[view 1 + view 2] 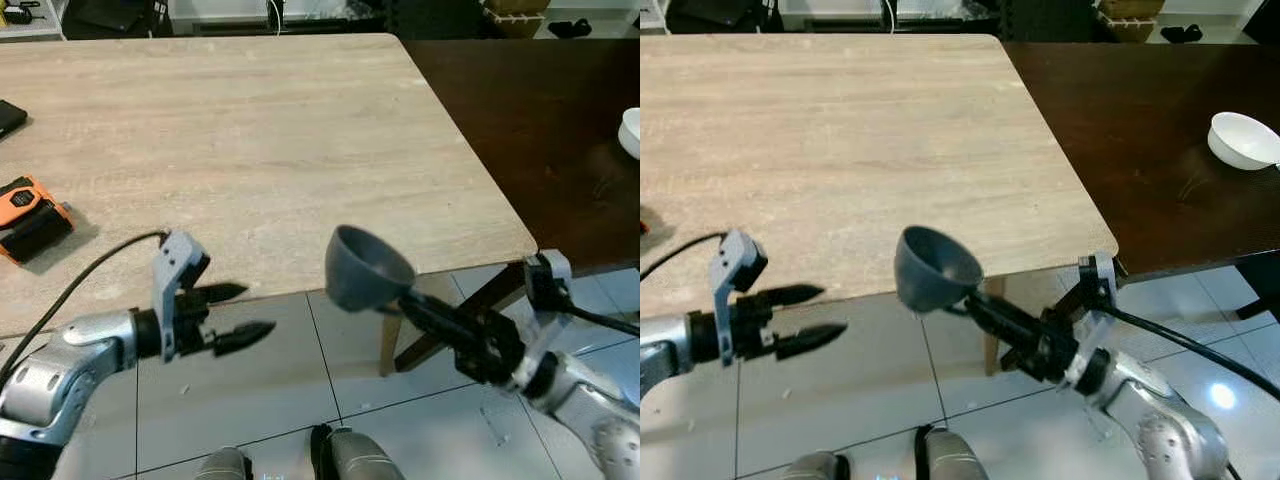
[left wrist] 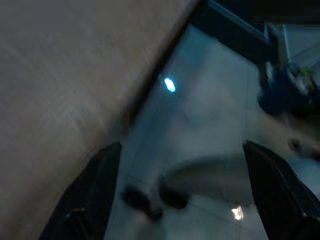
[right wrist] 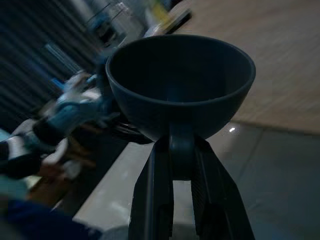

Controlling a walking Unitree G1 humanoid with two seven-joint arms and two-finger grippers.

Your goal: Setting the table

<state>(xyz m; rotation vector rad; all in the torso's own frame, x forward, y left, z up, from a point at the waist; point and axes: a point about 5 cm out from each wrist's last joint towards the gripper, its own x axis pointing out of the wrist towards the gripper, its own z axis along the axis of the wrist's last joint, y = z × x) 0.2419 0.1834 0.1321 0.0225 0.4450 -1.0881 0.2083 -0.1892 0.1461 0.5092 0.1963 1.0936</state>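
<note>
Pinching grey bowl [image 1: 366, 268], R gripper [image 1: 420, 305]; L gripper [image 1: 240, 312] jaws spread, wrist view blurry.

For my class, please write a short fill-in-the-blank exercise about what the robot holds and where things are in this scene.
1. The right gripper holds a dark grey ____ by its base.
2. The left gripper holds nothing; its fingers are ____.
3. The small white bowl rests on the ____ brown table.
4. The orange-and-black device lies on the ____ wooden table.

Missing words: bowl; open; dark; light
</note>
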